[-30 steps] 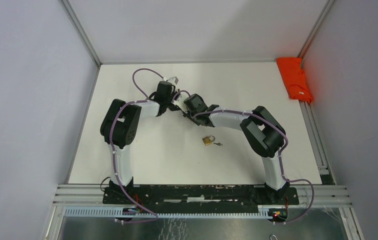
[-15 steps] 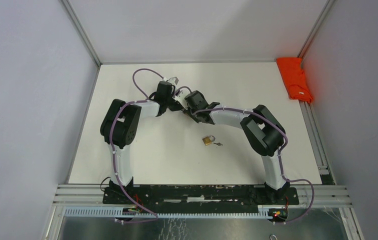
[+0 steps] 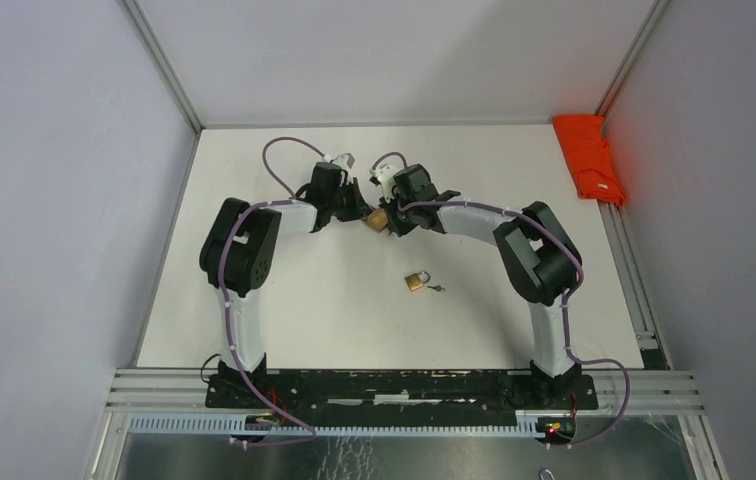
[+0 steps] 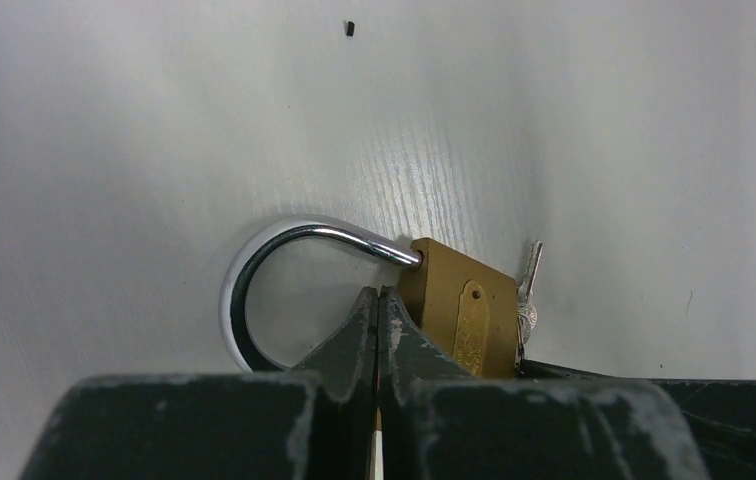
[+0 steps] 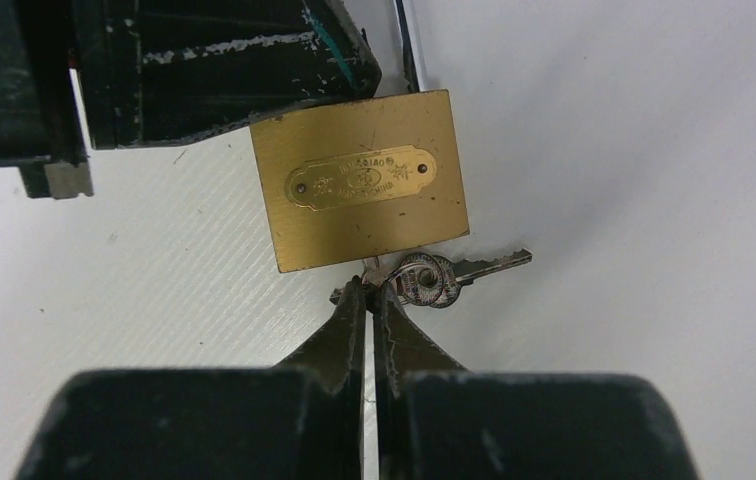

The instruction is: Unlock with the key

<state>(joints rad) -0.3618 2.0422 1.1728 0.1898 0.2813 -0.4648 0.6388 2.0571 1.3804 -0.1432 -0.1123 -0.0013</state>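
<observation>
The white table carries 2 arms bolted at its near edge, the left arm and the right arm, both bent inward so that their wrists meet near the far middle of the table. A folded orange cloth lies at the far right corner, well apart from them. Between the 2 wrists lies the brass padlock, flat on the table, label plate up. The left hand has its fingers pressed fully together, and their tips sit inside the loop of the steel shackle, against the top of the brass body. Whether anything is pinched between them cannot be told. The right hand is also closed, its tips pinched on the key that sticks out of the padlock's bottom edge. A key ring hangs just beside those tips, with 1 spare key pointing away along the table. Nearer the arm bases, a second padlock lies alone with a small key just beside it.
</observation>
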